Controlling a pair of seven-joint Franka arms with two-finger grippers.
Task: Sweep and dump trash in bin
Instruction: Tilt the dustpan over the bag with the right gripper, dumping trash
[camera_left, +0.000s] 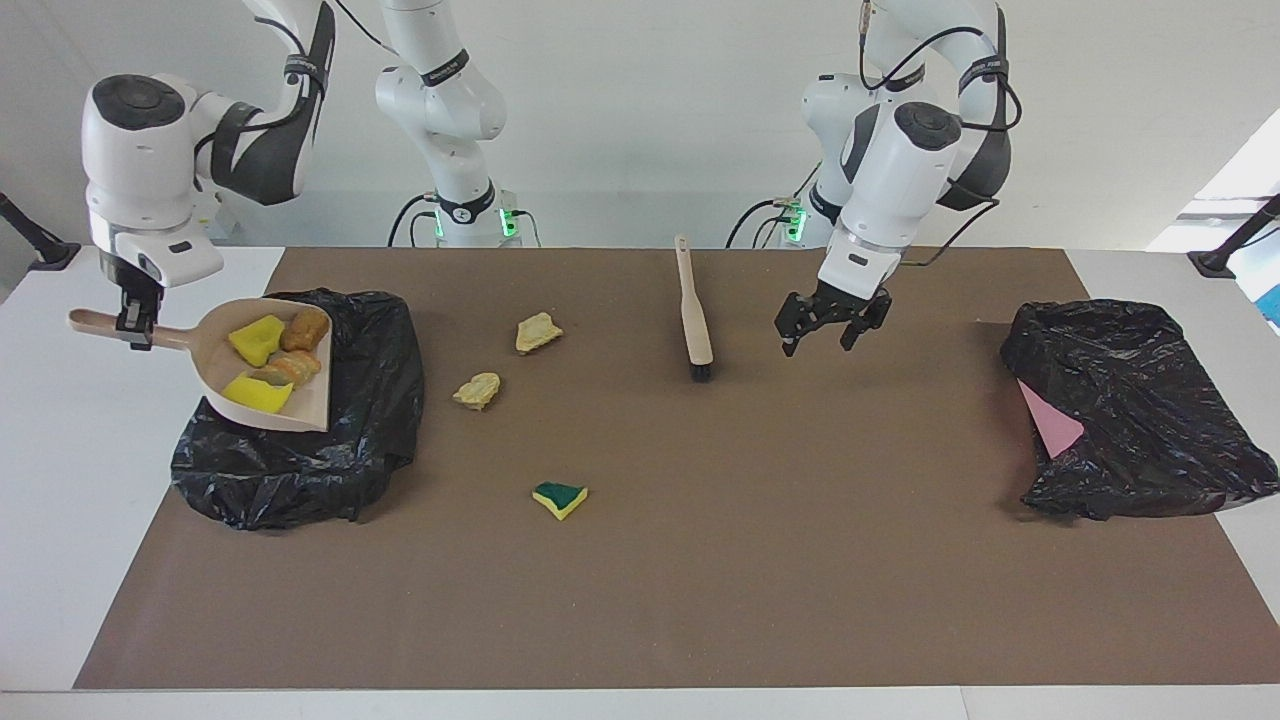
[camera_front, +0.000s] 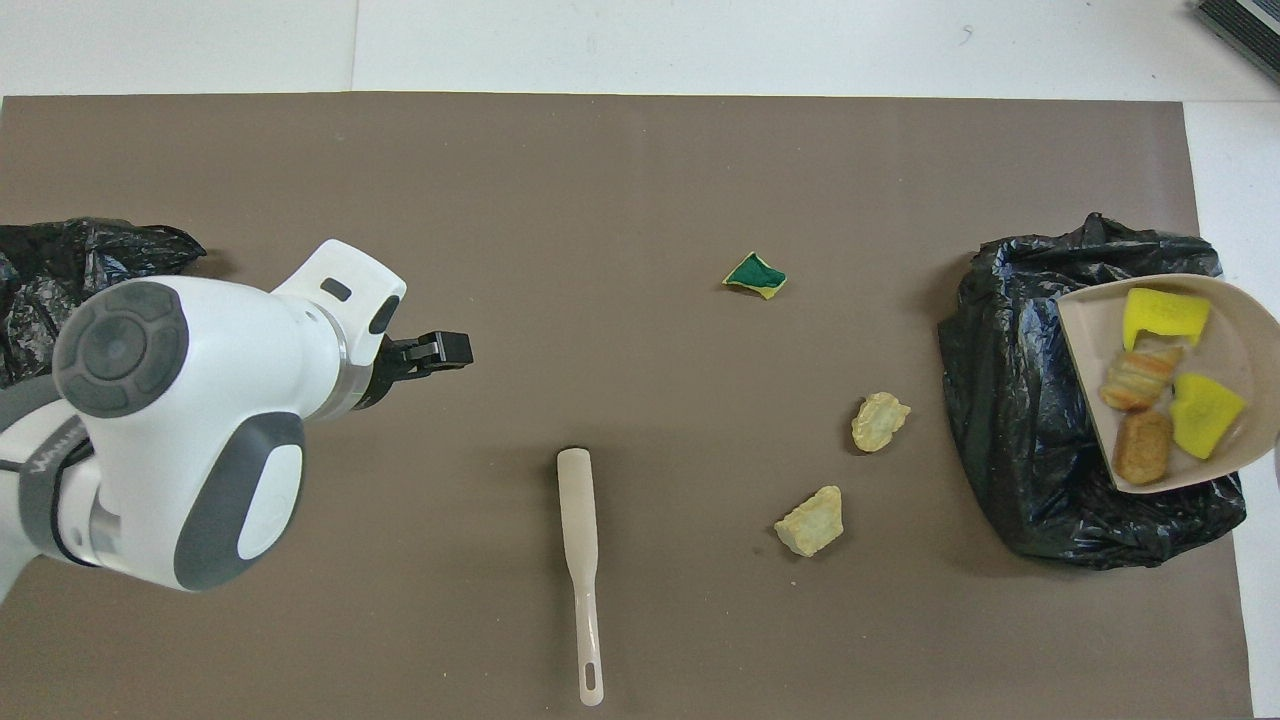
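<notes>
Dustpan handle clamped in right gripper, pan held over bin bag at right arm's end. I count four scraps in pan: two yellow sponges, two brown lumps. Two tan lumps on mat beside bag; green wedge farther from robots. Brush flat mid-table. Left gripper over mat beside brush, fingers apart, holding nothing. Second bag at left arm's end.

My right pincer grips the dustpan handle, holding four scraps over the black bin bag. My left pincer hangs open above the tabletop beside the hand brush. Three scraps lie loose, including the green-and-yellow sponge wedge.
</notes>
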